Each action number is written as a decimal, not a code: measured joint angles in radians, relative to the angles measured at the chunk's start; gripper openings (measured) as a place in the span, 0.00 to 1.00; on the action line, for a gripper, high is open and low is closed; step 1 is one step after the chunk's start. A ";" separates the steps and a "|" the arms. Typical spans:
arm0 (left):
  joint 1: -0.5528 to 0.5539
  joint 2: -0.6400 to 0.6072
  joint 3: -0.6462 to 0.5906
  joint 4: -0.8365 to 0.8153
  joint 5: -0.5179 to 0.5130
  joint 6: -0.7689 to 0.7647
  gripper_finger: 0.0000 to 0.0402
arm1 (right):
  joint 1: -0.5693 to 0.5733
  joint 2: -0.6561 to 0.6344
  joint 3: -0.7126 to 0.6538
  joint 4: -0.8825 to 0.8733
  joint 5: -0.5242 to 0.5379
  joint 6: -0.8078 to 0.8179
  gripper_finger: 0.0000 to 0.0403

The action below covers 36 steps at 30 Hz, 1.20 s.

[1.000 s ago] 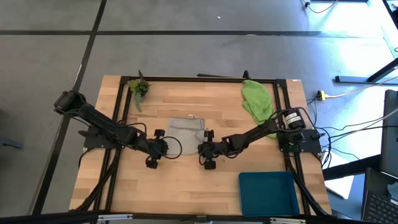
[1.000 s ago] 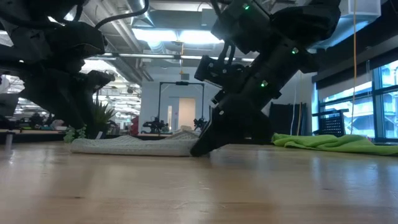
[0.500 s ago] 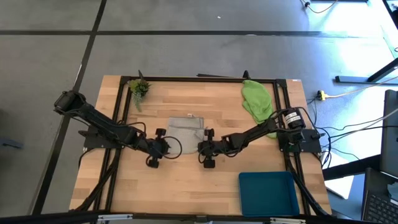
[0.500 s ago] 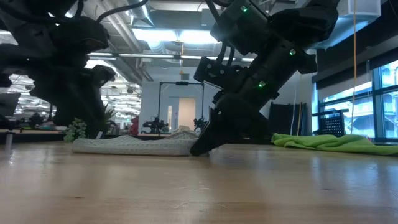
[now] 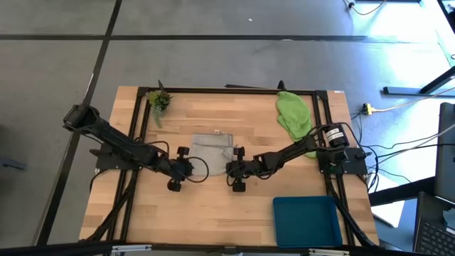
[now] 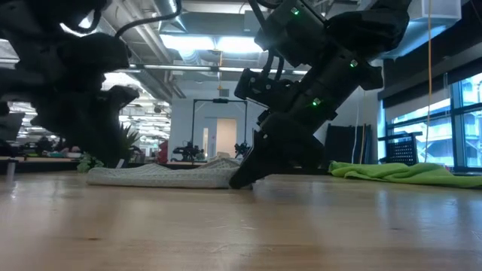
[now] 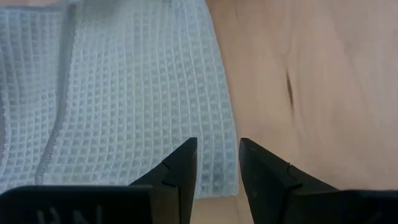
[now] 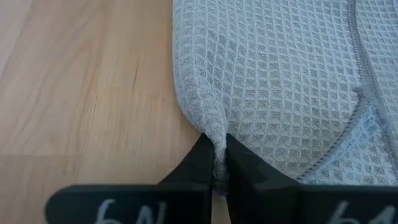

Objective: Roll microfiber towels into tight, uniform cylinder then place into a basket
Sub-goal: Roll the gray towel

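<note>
1. The grey towel (image 5: 212, 149) lies folded flat at the middle of the table (image 5: 213, 213), not yet rolled.
2. The right gripper (image 5: 235, 171) sits at the towel's near right corner. Its jaws are clenched on a pinch of the hem, which puckers up between the fingers (image 8: 202, 163) in the right wrist view.
3. The left gripper (image 5: 182, 171) hovers at the near left corner. Its jaws are released, a small gap apart, with the towel's edge just under the fingertips (image 7: 186, 163) and nothing grasped.
4. Over the last second almost nothing has changed: the towel has not shifted and both grippers sit where they were. Only the left arm's upper links have moved a little in the low view.
5. I judge the roll has not begun; the left side likely needs its own pinch before both corners can turn over together.
6. The green towel (image 5: 293, 114) lies crumpled at the far right, untouched.
7. The basket (image 5: 304, 219) waits empty at the near right edge.
</note>
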 joint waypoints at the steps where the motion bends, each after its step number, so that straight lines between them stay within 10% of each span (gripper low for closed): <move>1: 0.000 0.013 0.000 0.002 -0.001 0.000 0.27 | 0.000 0.000 0.000 0.000 0.000 0.000 0.05; 17: -0.001 0.157 0.006 -0.010 -0.011 -0.002 0.27 | 0.000 0.000 0.000 0.002 -0.002 0.001 0.05; 25: -0.002 0.157 0.007 -0.031 0.003 -0.002 0.03 | 0.000 0.000 0.000 0.002 -0.002 0.001 0.05; 36: 0.039 0.080 0.101 -0.138 0.159 -0.004 0.00 | 0.000 0.000 0.001 0.007 -0.027 0.001 0.05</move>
